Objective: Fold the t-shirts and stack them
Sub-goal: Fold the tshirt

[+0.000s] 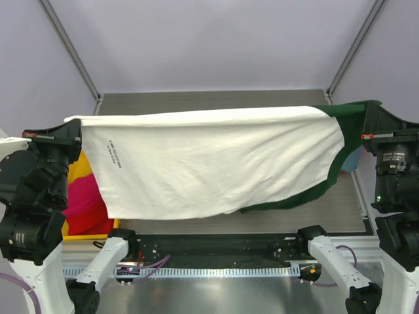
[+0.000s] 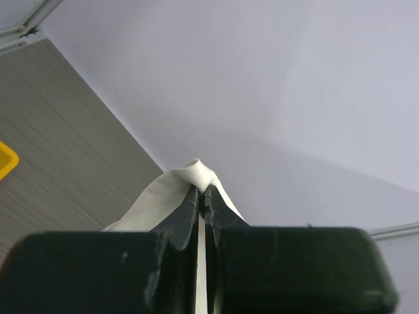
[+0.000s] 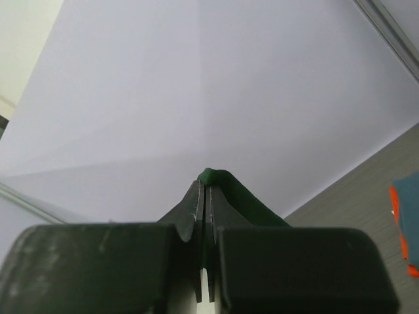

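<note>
The cream-white t-shirt (image 1: pixel 209 160) with a dark green sleeve (image 1: pixel 347 124) hangs stretched in the air between my two grippers, above the table. My left gripper (image 1: pixel 73 122) is shut on its white corner at the left; that cloth (image 2: pixel 190 175) bulges past the closed fingertips in the left wrist view. My right gripper (image 1: pixel 374 108) is shut on the green edge at the right; that green cloth (image 3: pixel 219 178) shows in the right wrist view. Red and magenta shirts (image 1: pixel 85 196) lie in the bin at the left. A slate-blue and orange shirt (image 3: pixel 407 219) lies at the right.
A yellow plastic bin (image 1: pixel 85 232) stands at the left near edge, its corner also in the left wrist view (image 2: pixel 5 160). The grey table (image 1: pixel 216 99) runs to the back wall. Frame posts stand at both back corners.
</note>
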Tool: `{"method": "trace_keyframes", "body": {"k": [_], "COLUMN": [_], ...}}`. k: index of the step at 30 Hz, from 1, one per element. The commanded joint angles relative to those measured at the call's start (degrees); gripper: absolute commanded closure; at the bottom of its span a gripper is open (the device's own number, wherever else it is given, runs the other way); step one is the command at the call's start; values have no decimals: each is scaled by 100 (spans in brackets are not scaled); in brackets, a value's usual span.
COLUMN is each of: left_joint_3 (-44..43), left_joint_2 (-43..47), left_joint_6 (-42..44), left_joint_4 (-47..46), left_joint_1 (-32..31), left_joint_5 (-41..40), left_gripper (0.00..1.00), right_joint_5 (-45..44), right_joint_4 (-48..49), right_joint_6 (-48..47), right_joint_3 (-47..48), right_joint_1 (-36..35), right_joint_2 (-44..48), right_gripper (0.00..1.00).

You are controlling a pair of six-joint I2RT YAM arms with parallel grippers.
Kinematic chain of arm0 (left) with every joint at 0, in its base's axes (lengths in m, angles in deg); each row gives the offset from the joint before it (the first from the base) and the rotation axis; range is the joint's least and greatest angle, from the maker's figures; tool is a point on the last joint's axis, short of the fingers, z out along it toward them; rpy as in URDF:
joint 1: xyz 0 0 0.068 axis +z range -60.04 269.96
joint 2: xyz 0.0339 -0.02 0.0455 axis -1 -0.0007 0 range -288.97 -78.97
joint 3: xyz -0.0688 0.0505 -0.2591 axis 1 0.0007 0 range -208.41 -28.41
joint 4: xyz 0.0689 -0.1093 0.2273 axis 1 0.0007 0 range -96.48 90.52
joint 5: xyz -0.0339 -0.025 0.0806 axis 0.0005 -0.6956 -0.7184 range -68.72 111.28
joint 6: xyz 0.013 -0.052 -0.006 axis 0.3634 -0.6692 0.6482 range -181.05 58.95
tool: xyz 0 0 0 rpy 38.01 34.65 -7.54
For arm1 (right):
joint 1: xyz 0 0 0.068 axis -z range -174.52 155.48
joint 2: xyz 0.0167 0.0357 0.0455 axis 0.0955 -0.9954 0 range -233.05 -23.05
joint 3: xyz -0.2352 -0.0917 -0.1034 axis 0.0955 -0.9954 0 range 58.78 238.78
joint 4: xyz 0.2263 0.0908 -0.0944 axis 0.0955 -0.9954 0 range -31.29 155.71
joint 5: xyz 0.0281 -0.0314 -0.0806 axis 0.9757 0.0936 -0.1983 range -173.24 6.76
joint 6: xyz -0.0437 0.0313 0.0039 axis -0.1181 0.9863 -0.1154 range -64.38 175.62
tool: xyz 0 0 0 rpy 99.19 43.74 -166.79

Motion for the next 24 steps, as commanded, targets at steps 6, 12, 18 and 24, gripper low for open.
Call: {"method": "trace_keyframes", "body": {"k": [6,12,18,24], "left_joint_3": [630,543,-510,-2401], "left_joint_2": [-822,-1822,-3185,-5093], "left_joint_6": [233,312,-284,-1110], "left_joint_4": [-592,-1409,-2042,-2674], "left_joint_1": [74,127,1328,1928], "left_joint_5": [-604,-543,852,2233], "left_gripper": [100,100,100,100], "right_joint_5": [-463,-445,89,2550], "right_joint_4": [349,1140,1545,1668], "right_joint_6": [125,125,519,2022], "right_joint_3": [-229,-186,1349,3740], "right_joint_1": [43,35,516,1887], "right_joint_2": [-917,-1961,-3465,-5654], "right_gripper": [99,99,99,99]}}
